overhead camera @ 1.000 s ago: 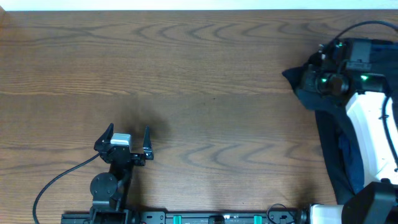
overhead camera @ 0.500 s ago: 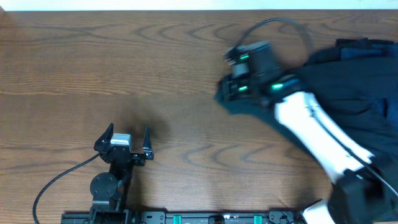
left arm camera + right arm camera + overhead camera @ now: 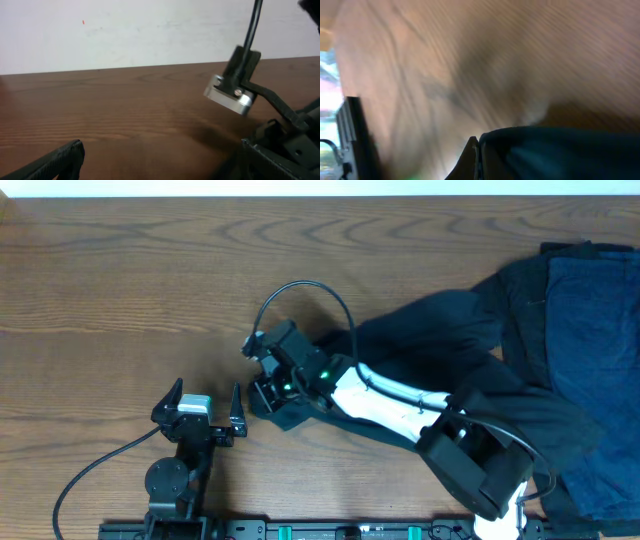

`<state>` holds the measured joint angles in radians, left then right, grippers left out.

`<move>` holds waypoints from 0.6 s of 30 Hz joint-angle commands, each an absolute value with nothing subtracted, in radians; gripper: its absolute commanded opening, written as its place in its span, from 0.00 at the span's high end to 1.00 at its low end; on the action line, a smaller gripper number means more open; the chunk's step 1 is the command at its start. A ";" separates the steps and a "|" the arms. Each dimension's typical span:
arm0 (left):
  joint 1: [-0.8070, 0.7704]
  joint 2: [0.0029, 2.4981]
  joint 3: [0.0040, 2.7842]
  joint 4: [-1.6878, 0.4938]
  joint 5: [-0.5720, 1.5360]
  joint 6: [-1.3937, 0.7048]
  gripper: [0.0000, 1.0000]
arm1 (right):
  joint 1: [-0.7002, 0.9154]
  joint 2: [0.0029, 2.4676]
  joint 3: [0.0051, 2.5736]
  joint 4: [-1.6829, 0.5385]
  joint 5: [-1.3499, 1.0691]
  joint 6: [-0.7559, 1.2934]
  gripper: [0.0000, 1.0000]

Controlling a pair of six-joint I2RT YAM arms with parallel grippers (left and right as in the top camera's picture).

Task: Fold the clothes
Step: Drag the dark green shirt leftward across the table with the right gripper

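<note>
Black garment (image 3: 440,330): strung out in a long band across the table (image 3: 130,280), from the heap at the right edge to the middle front. Leading corner lies just beside the left gripper (image 3: 207,402). Rumpled, not flat. No label in view.

Navy garment (image 3: 595,320): at the far right, part under the black one, untouched.

Right gripper (image 3: 272,385): low over the black garment's leading end, arm reaching across on top of the cloth. Your right wrist view is blurred, but dark cloth (image 3: 560,155) sits right at the finger. With the band running back from that point, I read the gripper as clamped on that edge.

Left gripper: parked near its base, fingers spread, nothing between them, clear of the cloth.

Step, as I judge it: pulling one garment out of the heap into the work area. No fold started.

Next, you need it fully clear of the navy piece and spread flat. Bring in the left arm for a second corner so both can tension it.
</note>
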<state>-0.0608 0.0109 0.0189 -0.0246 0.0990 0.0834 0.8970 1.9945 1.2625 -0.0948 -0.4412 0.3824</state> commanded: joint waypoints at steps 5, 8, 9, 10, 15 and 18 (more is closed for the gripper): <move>-0.064 0.004 0.004 -0.059 0.122 0.093 0.02 | 0.897 1.980 1.277 -0.058 -0.477 0.358 0.71; -0.064 0.004 0.004 -0.059 0.123 0.093 0.02 | 0.879 1.974 1.283 -0.051 -0.477 0.358 0.62; -0.064 0.004 0.004 -0.059 0.122 0.093 0.02 | 0.874 1.970 1.285 -0.051 -0.481 0.358 0.56; -0.064 0.004 0.004 -0.059 0.122 0.093 0.02 | 0.868 1.967 1.287 -0.051 -0.484 0.358 0.51; -0.064 0.004 0.004 -0.059 0.122 0.093 0.02 | 0.812 1.916 1.294 -0.080 -0.482 0.313 0.46; -0.064 0.004 0.004 -0.059 0.122 0.093 0.02 | 0.742 1.851 1.295 -0.154 -0.473 0.313 0.47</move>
<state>-0.0608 0.0109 0.0193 -0.0246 0.0990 0.0834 0.8070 1.9419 1.2633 -0.1272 -0.4770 0.3393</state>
